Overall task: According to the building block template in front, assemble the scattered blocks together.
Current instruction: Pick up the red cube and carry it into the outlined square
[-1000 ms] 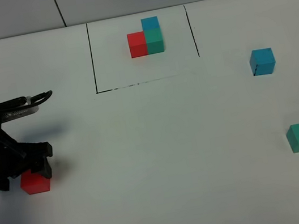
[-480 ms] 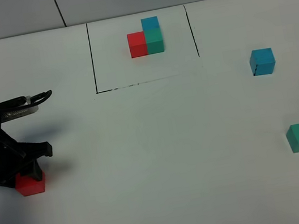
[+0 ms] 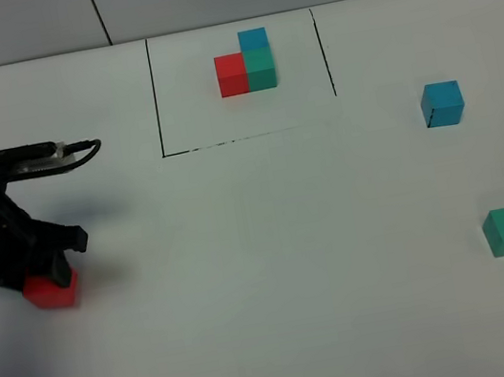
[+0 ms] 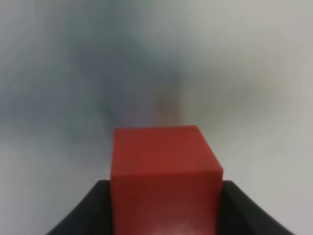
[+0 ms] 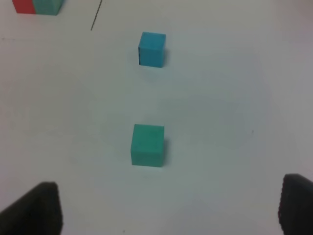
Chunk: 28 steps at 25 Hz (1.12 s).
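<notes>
Left gripper [image 3: 51, 276] is clamped on the red cube [image 3: 51, 291], whose sides sit between the two dark fingers [image 4: 80, 215] in the left wrist view. The table behind is blurred there, and I cannot tell whether the cube touches the white table [image 3: 271, 243] or hangs just above it. A black cable [image 3: 72, 153] loops off the arm above the gripper.

Well away from this gripper, farther back and towards the middle, stands the template cluster [image 3: 245, 62] of red, green and blue cubes inside its black outline [image 3: 155, 98]. The outline's left line lies between the gripper and the cluster.

Right gripper [image 5: 166, 210] has its fingers spread wide with nothing between them. The green cube [image 5: 147, 145] sits just ahead of it, the blue cube [image 5: 152, 49] farther ahead, the two apart. Both lie far across the table from the left gripper.
</notes>
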Each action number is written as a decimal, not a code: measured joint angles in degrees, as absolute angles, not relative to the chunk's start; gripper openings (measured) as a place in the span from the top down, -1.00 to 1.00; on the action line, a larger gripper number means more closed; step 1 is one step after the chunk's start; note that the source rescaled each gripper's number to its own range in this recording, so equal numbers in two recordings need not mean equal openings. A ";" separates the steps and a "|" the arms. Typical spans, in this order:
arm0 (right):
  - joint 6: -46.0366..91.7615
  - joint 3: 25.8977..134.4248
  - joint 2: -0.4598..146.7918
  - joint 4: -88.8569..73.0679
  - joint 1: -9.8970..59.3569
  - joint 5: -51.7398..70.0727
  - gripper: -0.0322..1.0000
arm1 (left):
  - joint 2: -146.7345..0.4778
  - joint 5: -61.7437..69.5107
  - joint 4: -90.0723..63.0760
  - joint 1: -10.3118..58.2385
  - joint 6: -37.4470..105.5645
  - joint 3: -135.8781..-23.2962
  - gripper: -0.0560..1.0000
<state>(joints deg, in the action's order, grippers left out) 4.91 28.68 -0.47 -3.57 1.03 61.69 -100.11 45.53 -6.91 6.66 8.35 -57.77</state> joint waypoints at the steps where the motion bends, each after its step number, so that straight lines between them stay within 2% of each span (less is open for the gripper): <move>1: 4.91 28.68 -0.47 -3.57 1.03 61.69 -0.62 | -100.11 46.55 -6.66 7.78 10.65 -59.08 0.88; 8: 4.97 28.68 -0.47 -3.57 1.03 61.69 -0.62 | -102.56 52.42 -6.45 17.97 27.58 -70.22 0.88; 16: 4.97 28.68 -0.47 -3.57 1.03 61.69 -0.62 | -113.79 59.62 -3.17 29.46 34.80 -86.51 0.88; 22: 4.93 28.68 -0.47 -3.57 1.03 61.69 -0.62 | -121.79 64.15 0.43 34.84 41.47 -95.40 0.88; 28: 4.93 28.68 -0.47 -3.57 1.03 61.69 -0.62 | -125.53 61.94 0.44 38.52 45.20 -97.60 0.88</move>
<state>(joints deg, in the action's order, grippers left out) 4.93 28.68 -0.47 -3.57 1.03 61.69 -125.53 61.94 0.44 38.52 45.20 -97.60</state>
